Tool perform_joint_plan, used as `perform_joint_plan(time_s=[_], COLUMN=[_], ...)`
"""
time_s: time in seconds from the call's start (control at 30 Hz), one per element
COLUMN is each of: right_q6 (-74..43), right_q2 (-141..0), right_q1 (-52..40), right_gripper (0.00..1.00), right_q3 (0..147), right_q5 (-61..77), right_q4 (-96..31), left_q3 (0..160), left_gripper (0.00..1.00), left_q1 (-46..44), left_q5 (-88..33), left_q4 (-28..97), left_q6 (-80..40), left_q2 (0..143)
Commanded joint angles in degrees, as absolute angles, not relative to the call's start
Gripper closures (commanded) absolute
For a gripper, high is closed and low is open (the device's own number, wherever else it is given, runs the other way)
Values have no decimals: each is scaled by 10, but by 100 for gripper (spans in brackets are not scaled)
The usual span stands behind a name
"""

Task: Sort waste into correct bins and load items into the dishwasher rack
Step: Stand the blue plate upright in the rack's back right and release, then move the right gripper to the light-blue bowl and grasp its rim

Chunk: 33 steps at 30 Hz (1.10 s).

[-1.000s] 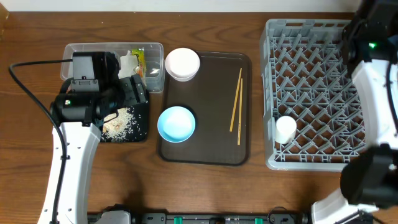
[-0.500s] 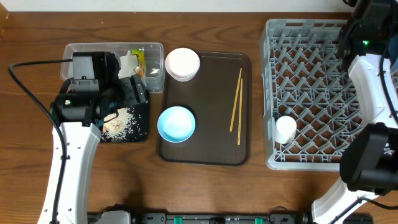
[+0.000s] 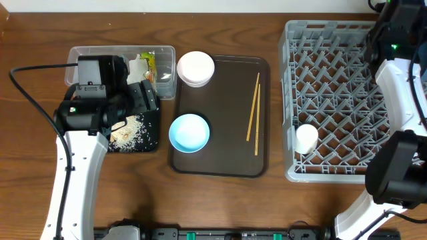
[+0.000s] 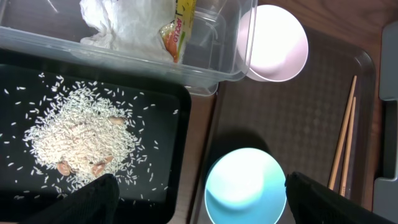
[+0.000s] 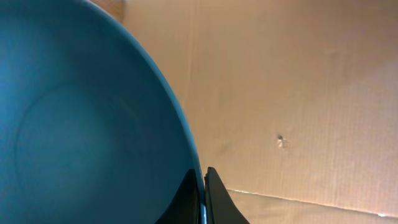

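Note:
My right gripper (image 5: 203,186) is shut on the rim of the large dark blue bowl (image 5: 81,124), held at the far right above the grey dishwasher rack (image 3: 333,100); the bowl is hidden in the overhead view. A small white cup (image 3: 306,138) stands in the rack. My left gripper (image 4: 196,202) is open and empty between the black tray (image 3: 150,137) with rice grains (image 4: 81,134) and the light blue bowl (image 3: 189,132). The clear tub (image 3: 120,55) holds white tissue (image 4: 121,25) and a yellow-green wrapper (image 4: 179,31). The pale pink bowl (image 3: 195,68) and chopsticks (image 3: 253,113) sit on the brown tray.
The brown serving tray (image 3: 227,157) lies in the middle, between the bins and the rack. The left arm's cable (image 3: 30,93) loops over the table at the left. A cardboard surface (image 5: 298,93) fills the right wrist view's background.
The right arm has shifted slightly at the rack's far right corner. The left arm and the table objects have not moved.

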<state>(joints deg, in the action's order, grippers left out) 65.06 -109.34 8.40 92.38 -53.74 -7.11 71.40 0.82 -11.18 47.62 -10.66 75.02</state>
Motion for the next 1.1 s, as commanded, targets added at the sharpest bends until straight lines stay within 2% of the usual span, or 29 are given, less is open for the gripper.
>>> perform_joint_plan(time_s=[0.0,0.13,0.2,0.27,0.4,0.5,0.73,0.87,0.97,1.07], right_q6=[652,625,602,583,576,574,572,565,500,380], right_q2=[-1098,-1098,-1098,-1098,-1098,-1098,-1087,-1065,-1049,-1038], right_q1=[72,68,67,65,58,48,14,-20,-49,-81], right_gripper=[99,93,83,67,18,1,1,1,1,1], right_q3=[913,910,910,910,910,910,911,911,911,911], right_q5=[-522,-495,-490,-490,-490,-490,-489,-434,-369,-277], right_q4=[-94,-147,-161,-161,-158,-145,-72,-46,-57,-117], left_q3=[723,723,723,723,723,723,723,723,723,723], left_gripper=[12,12,12,12,12,12,12,12,12,12], left_q1=[11,11,11,11,11,11,11,11,11,11], left_q5=[-104,-104,-104,-104,-104,-104,-104,-104,-104,-104], left_q4=[477,477,477,477,478,477,477,477,477,477], left_q6=[-105,-105,-105,-105,-105,-105,-105,-105,-105,-105], left_q2=[755,755,755,755,755,755,755,755,755,755])
